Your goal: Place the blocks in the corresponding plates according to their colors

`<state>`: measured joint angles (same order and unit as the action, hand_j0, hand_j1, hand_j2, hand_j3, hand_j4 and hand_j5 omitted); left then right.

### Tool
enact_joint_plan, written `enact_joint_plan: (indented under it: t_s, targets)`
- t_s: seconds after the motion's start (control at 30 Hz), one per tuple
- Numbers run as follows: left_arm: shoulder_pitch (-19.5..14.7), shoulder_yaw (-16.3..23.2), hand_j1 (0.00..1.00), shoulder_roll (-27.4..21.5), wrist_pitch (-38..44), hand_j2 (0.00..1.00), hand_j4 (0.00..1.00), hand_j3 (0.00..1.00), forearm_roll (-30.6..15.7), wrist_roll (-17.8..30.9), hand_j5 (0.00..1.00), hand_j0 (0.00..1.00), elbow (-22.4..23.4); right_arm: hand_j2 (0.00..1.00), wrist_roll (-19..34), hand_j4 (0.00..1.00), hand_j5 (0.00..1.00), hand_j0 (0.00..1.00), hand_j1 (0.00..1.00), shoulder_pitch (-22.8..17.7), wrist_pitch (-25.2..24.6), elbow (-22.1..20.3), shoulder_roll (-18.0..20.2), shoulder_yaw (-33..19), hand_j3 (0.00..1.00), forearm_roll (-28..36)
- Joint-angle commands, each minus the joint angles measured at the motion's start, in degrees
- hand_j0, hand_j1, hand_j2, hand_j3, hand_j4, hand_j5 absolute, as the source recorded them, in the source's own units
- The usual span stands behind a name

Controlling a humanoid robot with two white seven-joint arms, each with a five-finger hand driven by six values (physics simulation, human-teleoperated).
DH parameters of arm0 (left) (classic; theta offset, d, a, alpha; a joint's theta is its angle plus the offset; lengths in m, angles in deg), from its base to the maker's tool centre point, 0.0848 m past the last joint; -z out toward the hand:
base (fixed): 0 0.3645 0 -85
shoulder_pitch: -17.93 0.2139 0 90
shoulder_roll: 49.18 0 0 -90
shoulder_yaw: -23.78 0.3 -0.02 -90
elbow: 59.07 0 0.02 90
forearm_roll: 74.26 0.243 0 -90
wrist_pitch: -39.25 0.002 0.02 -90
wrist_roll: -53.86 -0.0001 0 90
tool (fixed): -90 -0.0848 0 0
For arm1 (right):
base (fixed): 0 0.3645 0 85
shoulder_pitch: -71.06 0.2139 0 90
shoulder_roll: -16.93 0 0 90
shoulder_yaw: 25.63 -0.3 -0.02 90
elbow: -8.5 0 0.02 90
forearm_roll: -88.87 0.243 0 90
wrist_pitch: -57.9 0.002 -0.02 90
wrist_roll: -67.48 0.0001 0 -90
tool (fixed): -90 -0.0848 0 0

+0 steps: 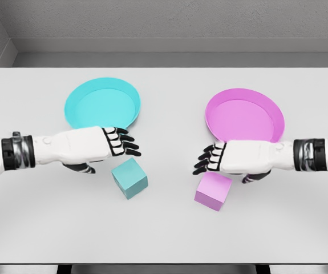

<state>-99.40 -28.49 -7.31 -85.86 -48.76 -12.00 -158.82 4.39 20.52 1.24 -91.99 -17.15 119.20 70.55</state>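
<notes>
White tabletop [164, 234], two shallow round plates: cyan plate [102, 103] left, pink plate [245, 115] right. Cyan cube block [129, 178] on the table just below the cyan plate, outside it. Pink cube block [213, 192] on the table just below the pink plate, also outside. Left hand [104, 144] is above-left of the cyan block, over the plate's near rim, fingers loosely extended, holding nothing. Right hand [226, 157] sits just above the pink block, fingers relaxed and slightly curled, holding nothing. Both blocks untouched.

Left hand [104, 145] and right hand [226, 158] reach inward, fingers relaxed.
</notes>
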Motion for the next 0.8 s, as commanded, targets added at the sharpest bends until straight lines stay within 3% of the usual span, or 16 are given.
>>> enact_joint_plan:
  t_s: [0.0,0.37,0.77]
  targets:
    - [0.0,1.4,1.0,1.5,0.1,1.0,1.0,1.0,-0.1,0.0,1.0,1.0,-0.4,1.0,0.4,1.0,1.0,1.0,1.0,0.0,1.7,-0.1,0.9,0.0,1.0,0.2]
    - [-0.5,4.1,1.0,4.6,0.1,1.0,1.0,1.0,7.4,0.1,1.0,1.0,-0.3,1.0,0.3,1.0,1.0,1.0,1.0,0.5,1.7,-0.1,-1.6,0.2,1.0,0.4]
    - [-0.6,4.7,1.0,4.6,0.1,1.0,1.0,1.0,8.1,0.1,1.0,1.0,-0.3,1.0,0.3,1.0,1.0,1.0,1.0,0.1,1.7,-0.1,-1.7,3.3,1.0,0.4]
